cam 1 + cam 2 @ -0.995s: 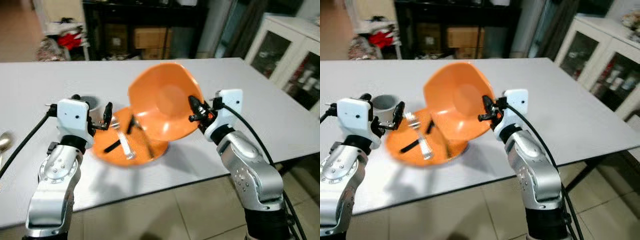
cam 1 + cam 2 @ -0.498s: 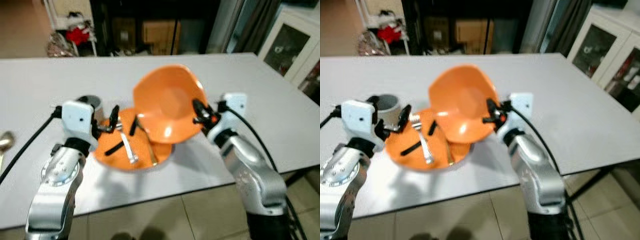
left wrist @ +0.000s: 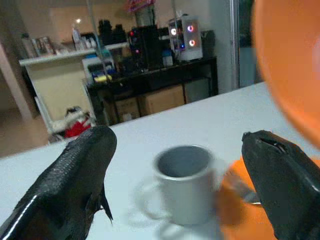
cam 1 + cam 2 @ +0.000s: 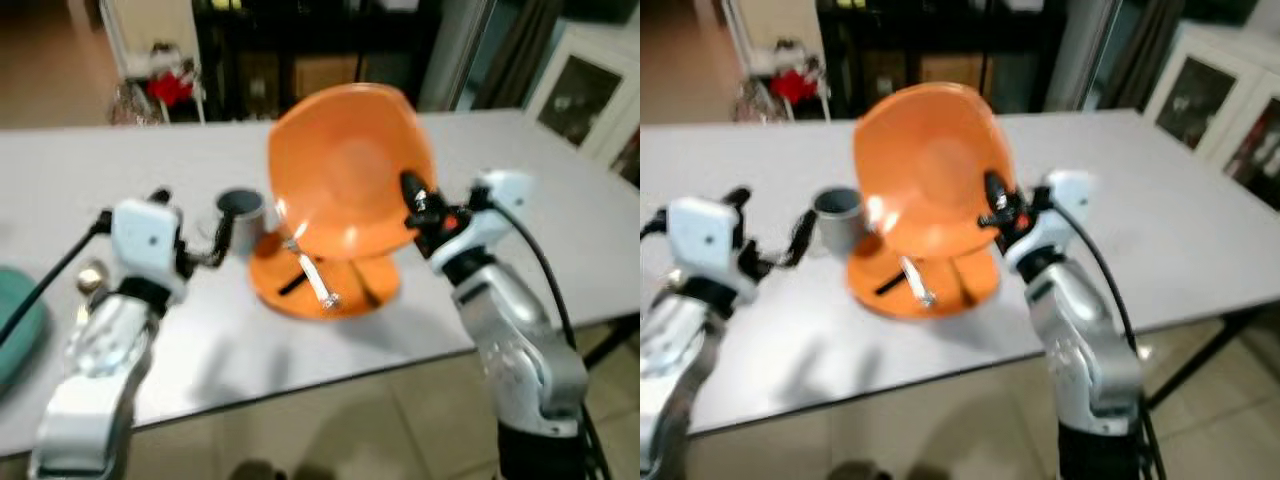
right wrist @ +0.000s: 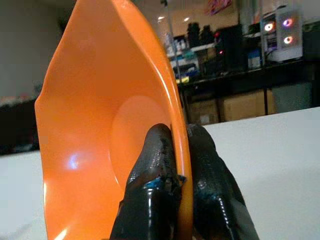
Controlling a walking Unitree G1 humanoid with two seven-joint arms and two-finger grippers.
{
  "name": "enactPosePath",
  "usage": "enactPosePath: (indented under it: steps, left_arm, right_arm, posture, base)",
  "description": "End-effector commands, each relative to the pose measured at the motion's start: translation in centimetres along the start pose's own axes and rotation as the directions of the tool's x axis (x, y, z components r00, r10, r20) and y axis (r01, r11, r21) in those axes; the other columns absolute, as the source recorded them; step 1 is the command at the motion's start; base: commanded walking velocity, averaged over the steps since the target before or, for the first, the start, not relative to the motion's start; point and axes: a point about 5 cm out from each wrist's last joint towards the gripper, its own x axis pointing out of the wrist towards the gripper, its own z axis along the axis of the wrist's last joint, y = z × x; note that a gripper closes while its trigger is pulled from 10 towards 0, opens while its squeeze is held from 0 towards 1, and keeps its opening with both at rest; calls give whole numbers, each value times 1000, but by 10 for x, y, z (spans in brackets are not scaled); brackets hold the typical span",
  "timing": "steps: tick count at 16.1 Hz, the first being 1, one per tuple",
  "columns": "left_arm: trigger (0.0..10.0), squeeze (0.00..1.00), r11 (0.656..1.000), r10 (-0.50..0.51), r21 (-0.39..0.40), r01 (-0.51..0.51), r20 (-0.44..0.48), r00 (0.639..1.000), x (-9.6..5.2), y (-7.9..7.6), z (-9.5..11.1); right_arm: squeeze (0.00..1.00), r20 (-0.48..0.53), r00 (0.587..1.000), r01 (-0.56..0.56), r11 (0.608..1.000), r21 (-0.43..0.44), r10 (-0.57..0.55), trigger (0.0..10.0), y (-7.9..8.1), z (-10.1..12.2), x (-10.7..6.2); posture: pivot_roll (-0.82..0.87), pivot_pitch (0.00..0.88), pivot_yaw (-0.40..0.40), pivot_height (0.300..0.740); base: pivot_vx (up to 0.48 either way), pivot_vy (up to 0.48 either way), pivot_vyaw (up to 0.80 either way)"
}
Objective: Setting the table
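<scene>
Right hand [image 4: 413,196] clamped on the rim of an orange bowl [image 4: 345,170], one finger inside and one outside as seen in the right wrist view, bowl lifted clear of the tabletop [image 4: 560,220] and tipped nearly on edge, hollow facing the robot. Below and just in front of it, a second orange dish [image 4: 325,282] flat on the tabletop, holding a fork [image 4: 312,277] and a couple of dark-handled pieces of cutlery, too blurred to tell apart. Just beside that dish on the robot's left, a grey mug [image 3: 184,182] upright on the tabletop, handle turned toward the left arm. Left hand [image 3: 182,192] spread open, holding nothing, hovering near the mug with both fingers wide either side of it in the left wrist view and not touching it. Further to the robot's left, near the tabletop's edge, a spoon [image 4: 90,280] and part of something teal [image 4: 15,335], both blurred. Beyond the tabletop, dark shelving [image 4: 300,50] with boxes, and a white glass-fronted cabinet [image 4: 585,85] off to the right.
</scene>
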Motion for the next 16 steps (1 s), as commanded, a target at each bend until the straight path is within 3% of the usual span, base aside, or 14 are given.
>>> enactPosePath:
  steps: [1, 5, 7, 11, 15, 16]
  left_arm:
    - [10000, 0, 1000, 3, 4, -3, 12, 1000, 1, 3, 5]
    - [10000, 0, 1000, 9, 7, -9, 5, 1000, -1, 4, 6]
    - [10000, 0, 996, 26, 81, -27, 10, 1000, 0, 7, 10]
    - [10000, 0, 997, 18, 69, -17, -7, 1000, -1, 7, 9]
    - [10000, 0, 997, 8, 81, -9, 3, 1000, -2, 19, 17]
    - [10000, 0, 994, -54, 94, 54, -2, 999, -5, 19, 20]
  right_arm:
    - [0, 64, 994, -92, 996, 16, 90, 10000, 16, 11, 0]
    - [0, 5, 994, -105, 994, 41, 105, 10000, 18, 2, -3]
    - [0, -43, 993, -107, 993, 46, 109, 10000, 19, -5, -3]
    - [0, -153, 987, -44, 998, 33, 49, 10000, 11, -19, -2]
    - [0, -214, 977, 11, 992, 125, 16, 10000, 5, -27, 0]
    - [0, -268, 963, 51, 987, 153, -8, 10000, -1, -33, 2]
  posture:
    - [108, 0, -43, 740]
    - [116, 0, -48, 740]
    - [124, 0, -51, 740]
    - [134, 0, -54, 740]
    - [147, 0, -58, 740]
    - [149, 0, -57, 740]
  base:
    - [0, 480, 0]
    - [0, 480, 0]
    - [0, -167, 0]
    - [0, -360, 0]
    - [0, 0, 0]
    - [0, 0, 0]
